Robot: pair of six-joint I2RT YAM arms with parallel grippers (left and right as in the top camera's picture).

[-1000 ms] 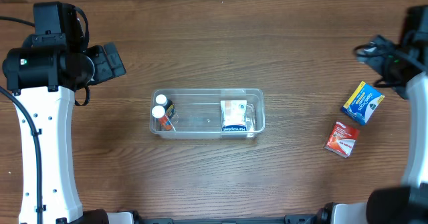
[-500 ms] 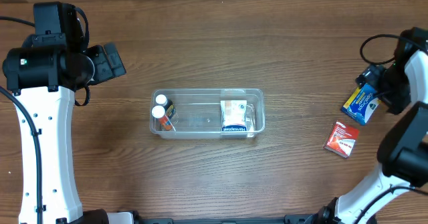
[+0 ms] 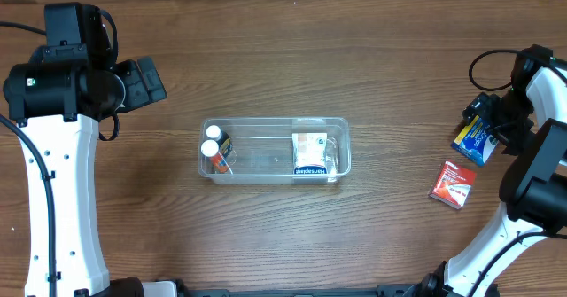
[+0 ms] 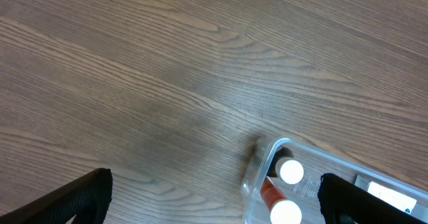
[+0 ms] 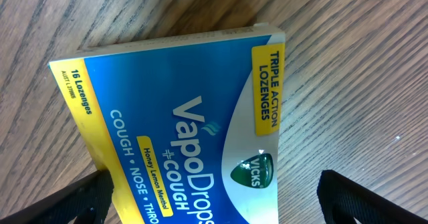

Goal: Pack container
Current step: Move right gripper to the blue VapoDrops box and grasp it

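The clear plastic container (image 3: 275,150) sits mid-table. Inside it are two small white-capped bottles (image 3: 213,146) at its left end and a white-and-blue packet (image 3: 310,153) at its right end. The bottles also show in the left wrist view (image 4: 287,190) at the container's corner (image 4: 257,177). My left gripper (image 4: 214,214) is open and empty above bare wood, left of the container. My right gripper (image 5: 214,210) is open, its fingers on either side of a blue and yellow VapoDrops box (image 5: 180,124), which lies at the far right of the table (image 3: 477,142).
A red box (image 3: 453,184) lies flat just below and left of the blue box. The right arm's cable (image 3: 487,62) loops above the blue box.
My right arm has swung down over the blue box, which now sits between its fingers. The left arm and the container have not moved.
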